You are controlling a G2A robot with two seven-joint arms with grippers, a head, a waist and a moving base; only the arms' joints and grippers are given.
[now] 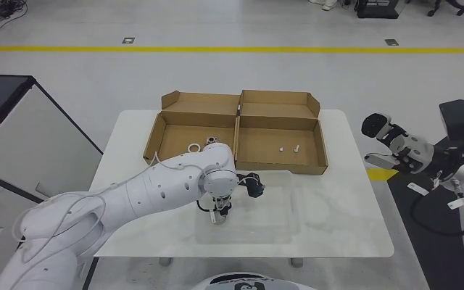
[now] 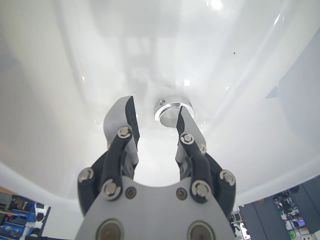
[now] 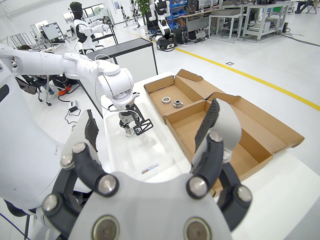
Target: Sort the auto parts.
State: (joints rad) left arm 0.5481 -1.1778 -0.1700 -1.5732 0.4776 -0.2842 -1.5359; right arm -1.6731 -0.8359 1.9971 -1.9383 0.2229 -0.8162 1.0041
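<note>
A shiny metal ring collar [image 2: 165, 107] lies on the floor of the white tray [image 1: 279, 217] at mid-table. My left gripper [image 2: 156, 104] [image 1: 220, 212] is down in the tray and open; one fingertip [image 2: 180, 118] overlaps the collar's rim and the other stands beside it. In the left cardboard box [image 1: 168, 138] lie a metal ring [image 1: 194, 148] [image 3: 166, 99] and a flanged hub [image 1: 211, 139] [image 3: 178, 104]. Two small white parts [image 1: 288, 148] rest in the right box [image 1: 312, 156]. Off the table's right side, my right gripper [image 1: 371, 141] [image 3: 150, 123] hangs open and holds nothing.
Both boxes stand side by side along the table's far edge with their lids folded back. Bare white tabletop [image 1: 348, 217] lies right of the tray. A black-framed cabinet [image 1: 29, 138] stands off the left side of the table.
</note>
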